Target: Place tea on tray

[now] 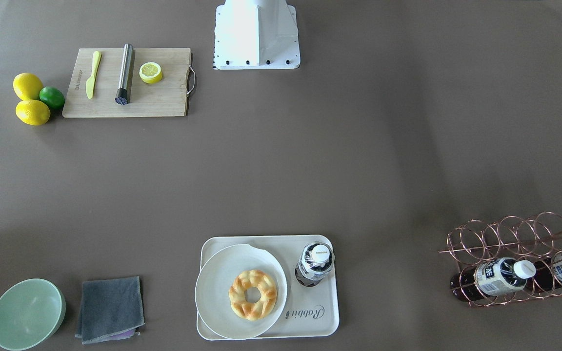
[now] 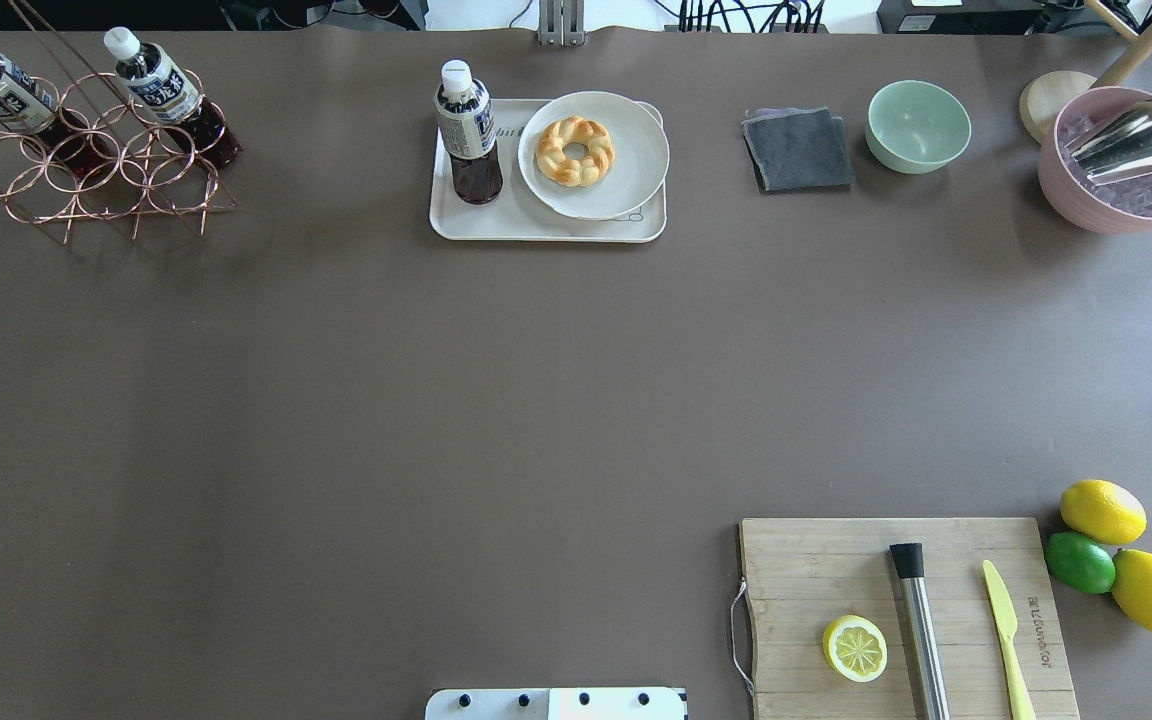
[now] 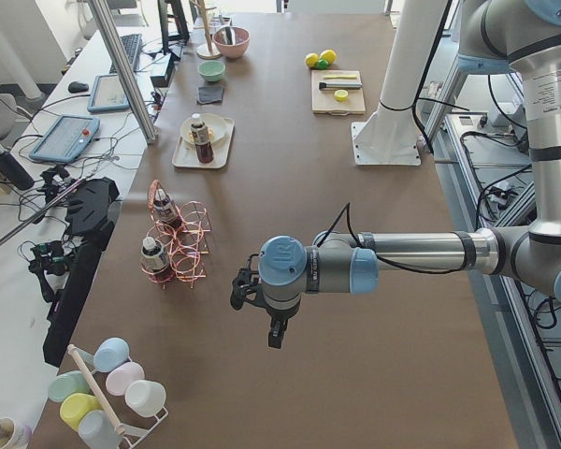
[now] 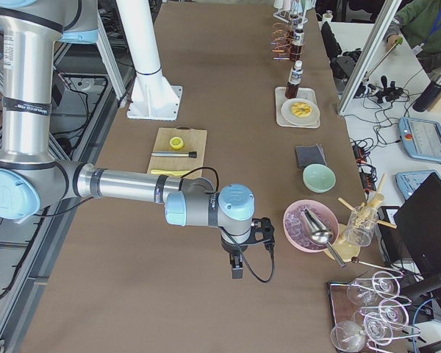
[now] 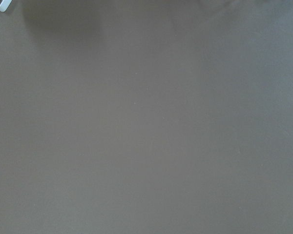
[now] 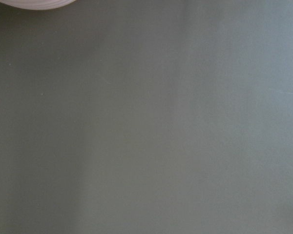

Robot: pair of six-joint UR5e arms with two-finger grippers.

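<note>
On the "Rabbit" tray (image 1: 326, 298), upright tea (image 1: 314, 263)

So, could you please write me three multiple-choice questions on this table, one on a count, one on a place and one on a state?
1. How many bottles sit in the copper rack?
A. one
B. two
C. three

2. Where is the tea that is outside the rack?
A. in the rack's top row
B. on the tray, beside the plate
C. on the plate

3. How is that tea placed?
A. lying on its side
B. upright, cap off
C. upright, capped

Answers:
1 B: the front-facing and overhead views both show two bottles in the rack.
2 B: its base rests on the tray, next to the plate's rim.
3 C: it stands in the overhead view with its white cap on top.
</note>
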